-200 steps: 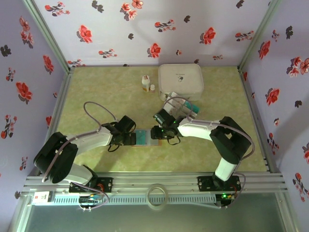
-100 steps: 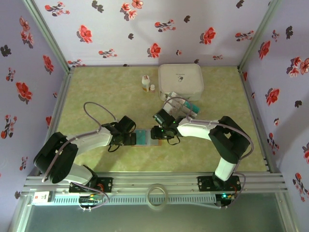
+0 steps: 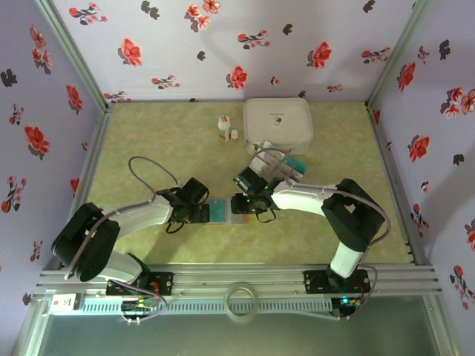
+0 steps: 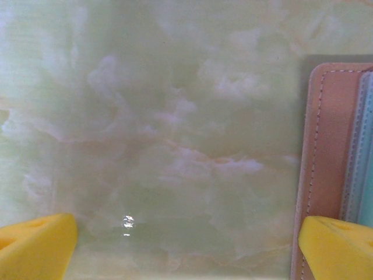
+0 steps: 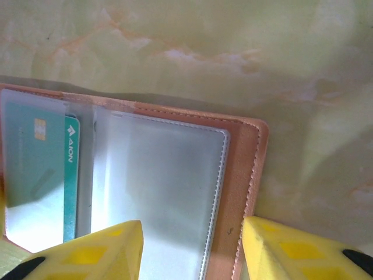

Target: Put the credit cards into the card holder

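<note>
Lying open, the card holder (image 5: pixel 240 169) apparently holds a teal card (image 5: pixel 36 163)

Worktop (image 3: pixel 148 141): pale green marbled surface with white and faint orange veining, glossy. One small glare spot (image 4: pixel 126 221) noted in the left wrist view. Enclosure: back wall (image 3: pixel 223 44), left wall (image 3: pixel 37 126) and right wall (image 3: pixel 438 111), all lavender, printed with red and dark flowers. Metal corner posts (image 3: pixel 73 55) rise at the far corners. Slotted aluminium rail (image 3: pixel 245 277) runs along the near edge. Lighting even, shadows soft.
</note>
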Robot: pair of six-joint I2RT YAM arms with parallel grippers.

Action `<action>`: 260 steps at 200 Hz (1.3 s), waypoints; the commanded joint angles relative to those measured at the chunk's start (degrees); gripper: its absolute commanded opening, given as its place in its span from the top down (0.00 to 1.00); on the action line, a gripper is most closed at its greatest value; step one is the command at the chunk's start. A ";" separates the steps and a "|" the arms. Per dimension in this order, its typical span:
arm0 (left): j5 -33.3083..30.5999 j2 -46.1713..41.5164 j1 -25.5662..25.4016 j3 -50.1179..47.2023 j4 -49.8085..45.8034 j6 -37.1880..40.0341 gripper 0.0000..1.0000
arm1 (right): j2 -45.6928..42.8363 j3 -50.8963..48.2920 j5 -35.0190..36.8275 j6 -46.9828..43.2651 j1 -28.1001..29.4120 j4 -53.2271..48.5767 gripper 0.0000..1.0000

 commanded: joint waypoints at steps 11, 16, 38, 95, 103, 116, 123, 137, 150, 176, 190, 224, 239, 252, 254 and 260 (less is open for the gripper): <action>-1.01 1.39 -0.56 -1.35 -0.76 -1.19 0.00 | -1.32 2.06 1.21 -0.17 0.49 -1.45 0.52; -0.99 1.47 -0.60 -1.31 -0.80 -1.17 0.00 | -1.01 2.12 1.07 -0.18 0.41 -1.22 0.52; -0.99 1.61 -0.58 -1.09 -0.85 -1.19 0.00 | 0.26 2.50 0.51 0.03 0.49 -0.62 0.52; -1.05 1.72 -0.68 -0.76 -0.93 -1.19 0.00 | 2.96 2.79 -0.10 0.18 0.45 0.65 0.52; -1.00 1.84 -0.73 -0.69 -0.93 -1.13 0.00 | 3.31 2.76 -0.46 0.26 0.54 0.93 0.52; -1.03 1.95 -0.74 -0.64 -0.93 -1.06 0.00 | 4.02 2.74 -1.20 0.53 0.51 1.52 0.52; -1.04 2.11 -0.77 -0.55 -0.92 -1.10 0.00 | 4.37 2.83 -1.73 0.64 0.54 1.81 0.52; -0.95 2.14 -0.77 -0.43 -0.94 -1.04 0.00 | 4.65 2.98 -2.52 0.87 0.67 2.24 0.52; -1.03 2.19 -0.76 -0.43 -0.91 -1.00 0.00 | 4.73 3.15 -3.00 1.15 0.97 2.60 0.52; -1.07 2.20 -0.86 -0.41 -0.78 -1.07 0.00 | 4.78 3.98 -3.67 1.45 1.67 2.56 0.53; -0.98 2.25 -0.93 -0.43 -0.68 -1.14 0.00 | 4.82 4.56 -4.03 1.56 2.08 2.63 0.53; -1.03 2.24 -1.15 -0.55 -0.59 -1.22 0.00 | 4.68 5.80 -4.02 1.65 2.95 1.97 0.53; -0.99 2.21 -1.11 -0.56 -0.54 -1.26 0.00 | 4.31 6.23 -3.98 1.74 3.22 1.76 0.53; -1.03 2.15 -1.11 -0.47 -0.41 -1.20 0.00 | 4.02 6.64 -4.14 1.96 3.44 1.61 0.53; -1.07 2.15 -1.13 -0.53 -0.41 -1.22 0.00 | 3.98 6.71 -4.20 1.96 3.48 1.64 0.53; -1.06 2.03 -1.11 -0.54 -0.45 -1.26 0.00 | 3.81 6.89 -4.28 2.11 3.61 1.67 0.53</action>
